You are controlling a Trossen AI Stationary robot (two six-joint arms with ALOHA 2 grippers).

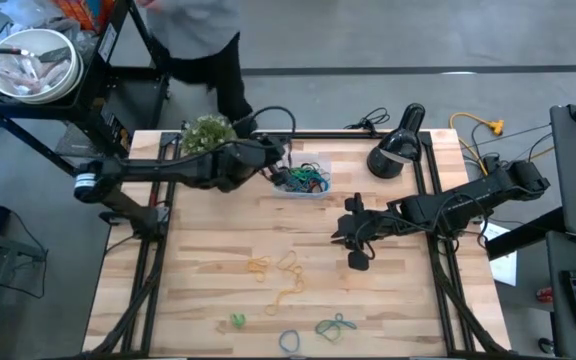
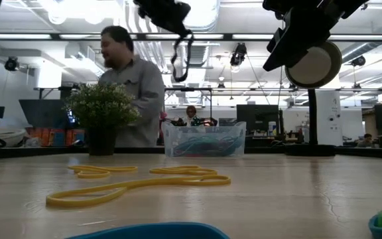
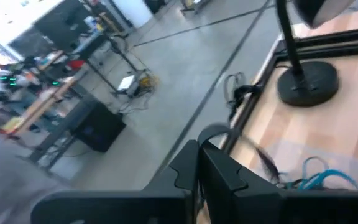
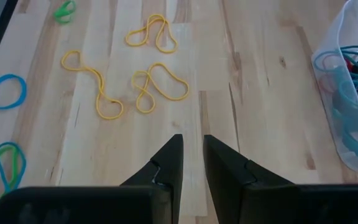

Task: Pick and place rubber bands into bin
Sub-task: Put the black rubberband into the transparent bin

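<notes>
- Behind the wooden table (image 1: 218,250) is an open workshop, and a person (image 2: 134,79) stands at the far edge, next to a small plant (image 1: 206,132).
- Left gripper (image 1: 280,160) hangs above the bin (image 1: 302,182), at the far side of the table. Its fingers are closed. In the low view a dark loop (image 2: 180,58) hangs down from it; it seems to be a black band, but the wrist view is too blurred to be sure.
- To do this step well, the left gripper should be over the middle of the bin, low over the rim, before it opens, so the floppy loop falls inside and does not catch on the wall.
- The bin already holds a tangle of blue, green and red bands.
- Right gripper (image 1: 356,238) waits above the bare wood at the right of the table. Its fingers (image 4: 166,167) stand a little apart and nothing is between them.
- Yellow bands (image 1: 280,272) lie loose in the middle of the table, near the right gripper, toward the front edge. Blue and green bands (image 1: 336,325) lie at the front edge, well apart from both grippers.
- A black lamp (image 1: 396,150) stands to the right of the bin.
</notes>
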